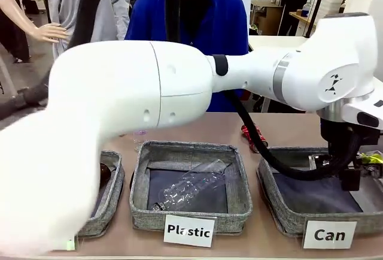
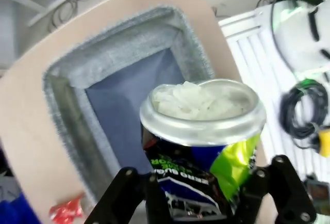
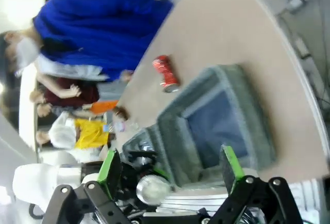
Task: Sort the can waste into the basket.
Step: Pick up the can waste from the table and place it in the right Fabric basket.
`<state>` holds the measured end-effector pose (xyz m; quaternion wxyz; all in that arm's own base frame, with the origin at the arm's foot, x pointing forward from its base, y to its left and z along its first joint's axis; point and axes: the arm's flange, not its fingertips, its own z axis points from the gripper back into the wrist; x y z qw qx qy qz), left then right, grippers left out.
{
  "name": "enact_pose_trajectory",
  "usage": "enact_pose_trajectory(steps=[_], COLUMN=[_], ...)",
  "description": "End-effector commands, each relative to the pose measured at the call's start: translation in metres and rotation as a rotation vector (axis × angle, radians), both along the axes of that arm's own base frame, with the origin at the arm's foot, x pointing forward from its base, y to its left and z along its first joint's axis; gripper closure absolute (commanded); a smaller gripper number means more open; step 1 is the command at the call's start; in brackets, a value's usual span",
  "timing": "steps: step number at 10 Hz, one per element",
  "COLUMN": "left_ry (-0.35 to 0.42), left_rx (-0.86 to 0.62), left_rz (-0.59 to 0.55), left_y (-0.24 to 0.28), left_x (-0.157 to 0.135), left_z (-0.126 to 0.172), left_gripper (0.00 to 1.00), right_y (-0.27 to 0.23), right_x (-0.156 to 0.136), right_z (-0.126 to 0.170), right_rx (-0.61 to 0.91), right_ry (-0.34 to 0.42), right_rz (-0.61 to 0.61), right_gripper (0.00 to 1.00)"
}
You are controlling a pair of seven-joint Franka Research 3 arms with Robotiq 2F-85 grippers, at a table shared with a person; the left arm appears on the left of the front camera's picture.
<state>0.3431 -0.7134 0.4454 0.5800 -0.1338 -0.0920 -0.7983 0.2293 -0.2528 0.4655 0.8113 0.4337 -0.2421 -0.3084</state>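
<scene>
My left gripper is shut on the black-blue can, which has white and green print and a silver top. It hangs over the dark lining of the grey basket labelled "Can". In the front view the left arm reaches across to the right, with its gripper above that basket. The red can lies on its side on the table behind the baskets, also seen as the red can. My right gripper is open and holds nothing, high up, to the right of the basket.
A grey "Plastic" basket in the middle holds a clear plastic bottle. A third basket at the left holds something brown. A person in blue stands at the far side. The left arm's white link blocks much of the front view.
</scene>
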Motion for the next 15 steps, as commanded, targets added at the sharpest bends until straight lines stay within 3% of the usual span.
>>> enact_pose_trajectory(steps=[1,4,5,6,7,8,11,12,13,15], left_ry=[-0.069,-0.075,-0.077,-0.084,-0.085,-0.082,-0.071,-0.071,-0.072,-0.066], left_rx=[0.015,0.026,0.015,0.003,-0.008,-0.004,-0.009,-0.011,-0.013,-0.014], left_rz=[-0.024,-0.076,-0.085,-0.074,-0.078,-0.073,-0.052,-0.047,-0.04,-0.031], left_y=[-0.037,-0.039,-0.038,-0.037,-0.036,-0.036,-0.036,-0.034,-0.033,-0.029], left_x=[0.028,0.042,0.044,0.045,0.046,0.047,0.049,0.052,0.054,0.058], left_z=[0.007,-0.004,-0.004,-0.003,-0.001,-0.001,0.0,0.002,0.003,0.005], left_gripper=[1.0,1.0,1.0,0.62,0.41,0.04,0.0,0.05,0.0,0.0], right_y=[-0.02,-0.027,-0.041,-0.041,-0.041,-0.041,-0.041,-0.041,-0.041,-0.041], right_x=[-0.043,-0.072,-0.069,-0.069,-0.069,-0.069,-0.069,-0.069,-0.069,-0.069], right_z=[0.002,0.006,-0.002,-0.002,-0.002,-0.002,-0.002,-0.002,-0.002,-0.002], right_rx=[-0.036,-0.06,-0.06,-0.06,-0.06,-0.06,-0.06,-0.06,-0.06,-0.06], right_ry=[0.123,0.052,0.083,0.083,0.083,0.083,0.083,0.083,0.083,0.083], right_rz=[-0.133,-0.2,-0.158,-0.158,-0.158,-0.158,-0.158,-0.158,-0.158,-0.158], right_gripper=[0.0,0.0,0.0,0.0,0.0,0.0,0.0,0.0,0.0,0.0])
